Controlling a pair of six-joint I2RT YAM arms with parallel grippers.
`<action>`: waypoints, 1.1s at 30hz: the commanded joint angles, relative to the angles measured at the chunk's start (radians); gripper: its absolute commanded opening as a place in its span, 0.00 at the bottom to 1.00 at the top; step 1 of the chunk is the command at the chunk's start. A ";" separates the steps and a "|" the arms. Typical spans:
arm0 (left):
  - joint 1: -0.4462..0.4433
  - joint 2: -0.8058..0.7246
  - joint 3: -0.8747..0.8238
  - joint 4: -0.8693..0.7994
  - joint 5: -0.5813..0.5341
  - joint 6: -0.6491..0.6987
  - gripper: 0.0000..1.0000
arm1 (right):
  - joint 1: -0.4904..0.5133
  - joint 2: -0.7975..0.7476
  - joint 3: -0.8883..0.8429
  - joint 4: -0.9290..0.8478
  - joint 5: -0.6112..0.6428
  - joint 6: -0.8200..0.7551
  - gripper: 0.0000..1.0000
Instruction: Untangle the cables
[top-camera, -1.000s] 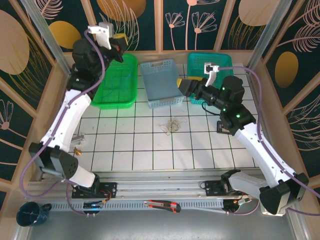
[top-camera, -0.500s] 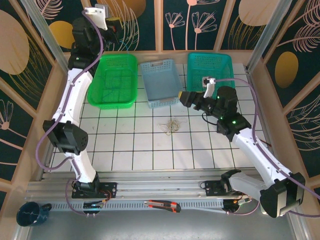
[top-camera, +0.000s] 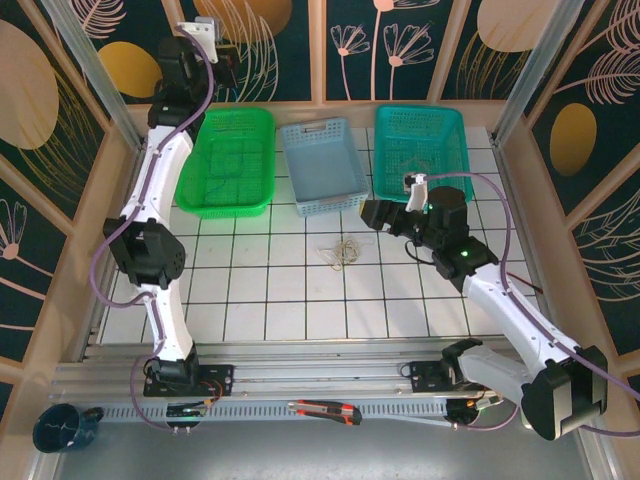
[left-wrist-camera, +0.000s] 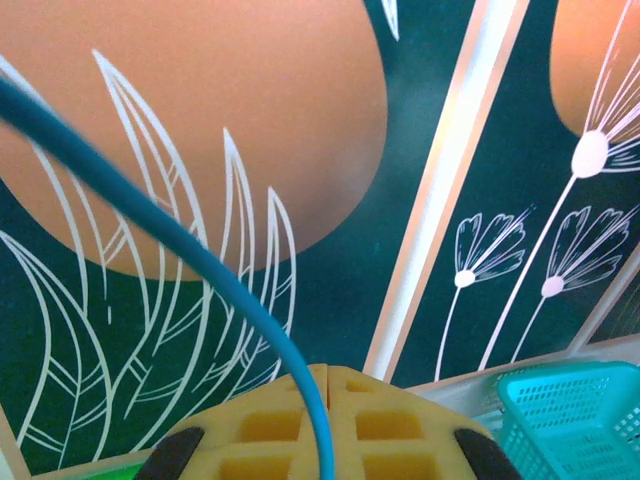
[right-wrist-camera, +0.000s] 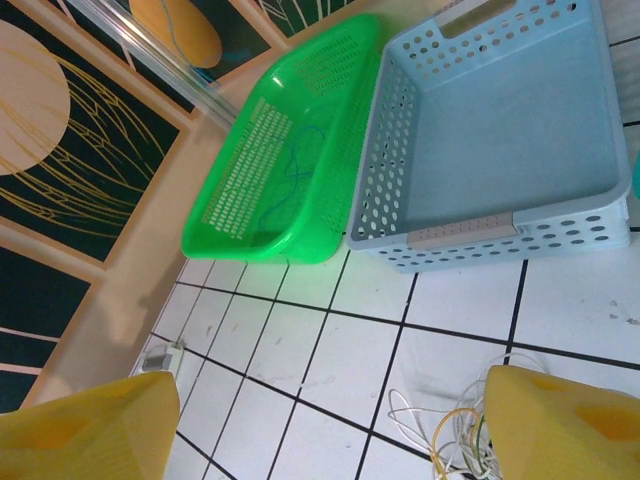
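The right gripper (top-camera: 372, 214), jaws wide open and empty, should go down on the cables (top-camera: 343, 251) mid-frame and pinch just one, while the left gripper (left-wrist-camera: 328, 385), upper left, is shut on a blue cable (left-wrist-camera: 150, 212).

The cables (top-camera: 343, 250) lie in a loose tangle on the tiled table (top-camera: 300, 300), in front of the blue basket (top-camera: 332, 203). The right gripper (top-camera: 372, 213) hangs near the tangle, apart from it. The left gripper (top-camera: 226, 62) is raised at the back wall, beyond the green basket (top-camera: 222, 208), which holds a thin dark cable (top-camera: 232, 165). The teal basket (top-camera: 420, 110) stands rightmost.
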 joint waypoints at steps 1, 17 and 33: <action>0.018 0.016 -0.056 0.009 -0.029 0.025 0.00 | -0.010 -0.025 -0.009 -0.011 0.019 -0.022 0.79; 0.049 -0.071 -0.549 0.183 -0.034 -0.027 0.90 | -0.008 -0.067 -0.033 -0.050 0.002 -0.023 0.79; 0.049 -0.240 -0.549 0.014 0.124 -0.143 0.99 | 0.098 0.170 -0.079 0.019 0.148 -0.066 0.76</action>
